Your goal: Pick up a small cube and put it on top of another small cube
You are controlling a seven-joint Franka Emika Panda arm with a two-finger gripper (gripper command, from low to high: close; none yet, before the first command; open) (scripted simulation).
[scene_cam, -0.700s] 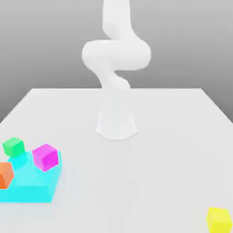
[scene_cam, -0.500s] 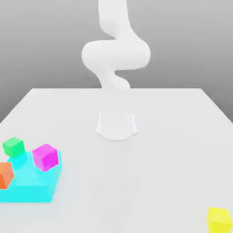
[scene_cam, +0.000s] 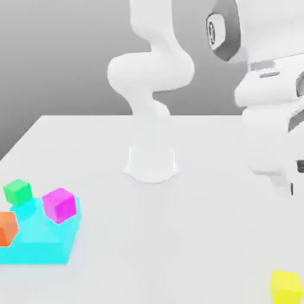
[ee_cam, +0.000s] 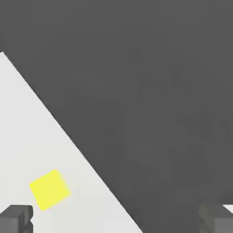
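The small cube (scene_cam: 287, 286), plain bright yellow, lies on the white table near the front corner at the exterior view's right. In the hand view the same yellow cube (ee_cam: 50, 189) sits close to one dark fingertip (ee_cam: 16, 218), outside the gap. My gripper (ee_cam: 116, 222) is open wide with nothing between its fingers. The white hand (scene_cam: 270, 148) hangs well above the table at the exterior view's right, higher than the yellow cube and a little behind it. A magenta cube (scene_cam: 60, 205) and a green cube (scene_cam: 17, 191) sit at the far left.
A flat cyan block (scene_cam: 38, 237) at the front left carries the magenta cube, with an orange cube (scene_cam: 7, 228) at its left end. The arm's white base (scene_cam: 152, 163) stands mid-table. In the hand view the table edge (ee_cam: 68, 132) runs diagonally against dark ground.
The hand has swung into the exterior view at the right, where no part of the arm showed before. No cube has moved.
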